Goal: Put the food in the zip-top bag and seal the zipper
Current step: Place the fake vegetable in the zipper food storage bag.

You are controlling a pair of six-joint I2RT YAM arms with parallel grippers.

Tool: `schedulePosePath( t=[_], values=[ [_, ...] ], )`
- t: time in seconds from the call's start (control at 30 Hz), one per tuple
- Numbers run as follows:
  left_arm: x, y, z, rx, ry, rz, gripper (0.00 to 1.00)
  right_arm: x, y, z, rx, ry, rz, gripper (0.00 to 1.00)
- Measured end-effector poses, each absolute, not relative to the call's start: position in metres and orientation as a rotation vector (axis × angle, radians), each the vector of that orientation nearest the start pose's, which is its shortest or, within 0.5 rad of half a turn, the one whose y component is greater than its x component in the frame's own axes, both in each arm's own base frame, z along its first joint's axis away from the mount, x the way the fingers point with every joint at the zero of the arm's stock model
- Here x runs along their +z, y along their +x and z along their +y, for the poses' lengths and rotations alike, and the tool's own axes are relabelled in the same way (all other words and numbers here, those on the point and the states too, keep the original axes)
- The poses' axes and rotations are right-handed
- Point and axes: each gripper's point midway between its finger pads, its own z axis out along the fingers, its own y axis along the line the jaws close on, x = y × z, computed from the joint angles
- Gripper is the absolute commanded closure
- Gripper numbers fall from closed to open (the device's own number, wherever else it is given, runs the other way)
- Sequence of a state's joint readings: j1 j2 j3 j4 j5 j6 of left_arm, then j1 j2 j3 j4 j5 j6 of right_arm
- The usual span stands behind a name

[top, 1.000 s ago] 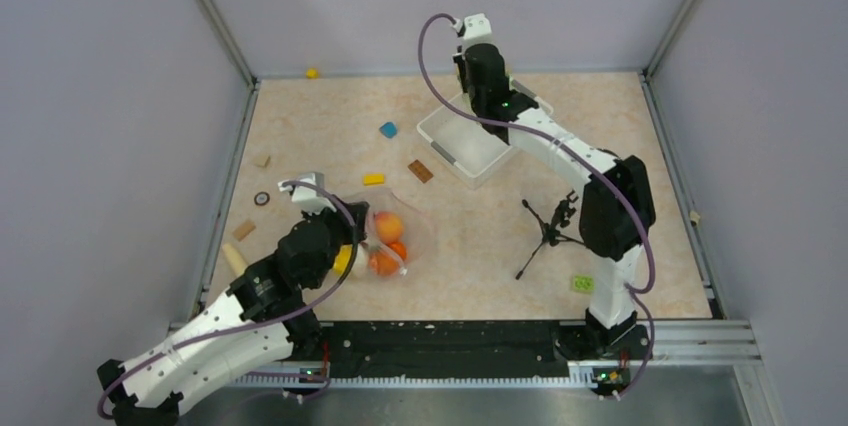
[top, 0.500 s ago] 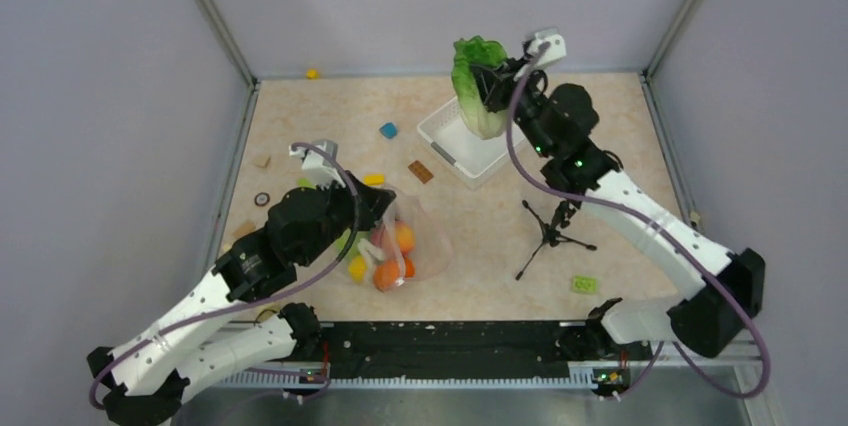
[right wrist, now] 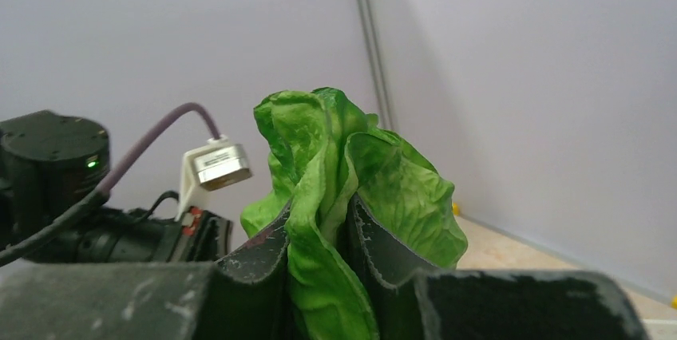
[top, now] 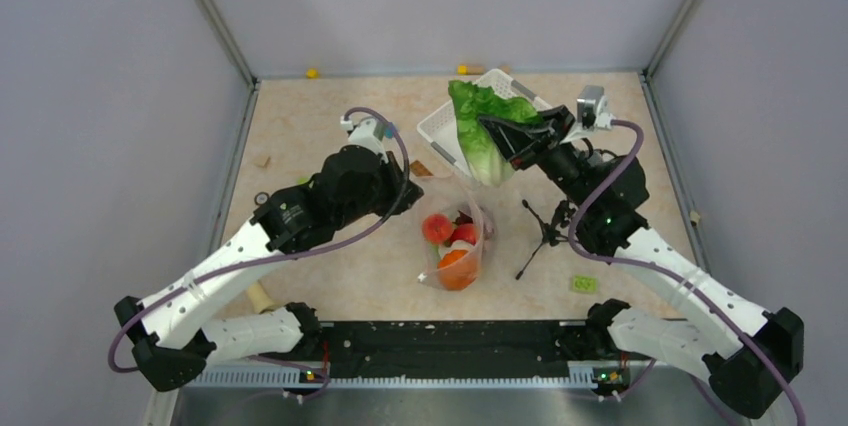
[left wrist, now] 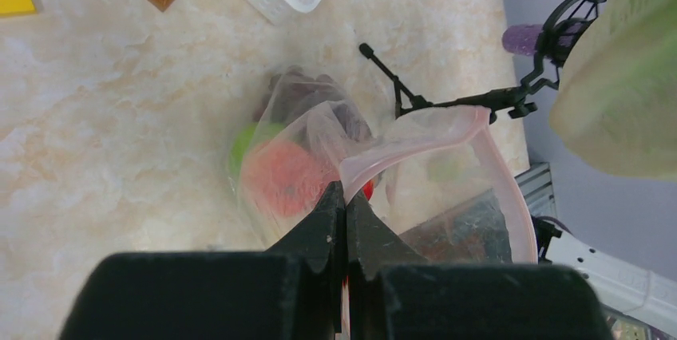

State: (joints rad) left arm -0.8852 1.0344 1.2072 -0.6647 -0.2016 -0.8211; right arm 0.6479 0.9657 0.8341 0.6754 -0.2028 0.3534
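Top external view: my right claw, clenched on the lettuce, has swung it from the basket toward the bag, whose rim my left claw pinches up, so the drop is near.

**Robotics laboratory test cell.** A marble-patterned desk is enclosed on three sides by plain grey wall panels set in aluminium frame posts. The white left arm and right arm are bolted to a metal rail at the desk's near edge. A small tripod, toy blocks and a toy lettuce are the contents.
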Motion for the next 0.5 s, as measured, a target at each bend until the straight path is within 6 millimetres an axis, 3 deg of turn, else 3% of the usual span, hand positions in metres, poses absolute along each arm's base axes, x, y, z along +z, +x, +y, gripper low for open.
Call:
schedulePosePath(
  t=[0.17,0.37,0.5],
  values=[
    [0.279,0.206,-0.249,-0.786,-0.035,2.237,1.0,0.435,0.226,0.262,1.142,-0.423,1.01,1.0],
    [0.277,0.203,-0.247,-0.784,-0.029,2.251,1.0,0.461,0.184,0.27,1.352,-0.524,0.836,1.0],
    [0.282,0.201,-0.245,-0.8,-0.03,2.236,1.0,0.464,0.161,0.282,1.466,-0.589,0.769,1.0]
  ],
)
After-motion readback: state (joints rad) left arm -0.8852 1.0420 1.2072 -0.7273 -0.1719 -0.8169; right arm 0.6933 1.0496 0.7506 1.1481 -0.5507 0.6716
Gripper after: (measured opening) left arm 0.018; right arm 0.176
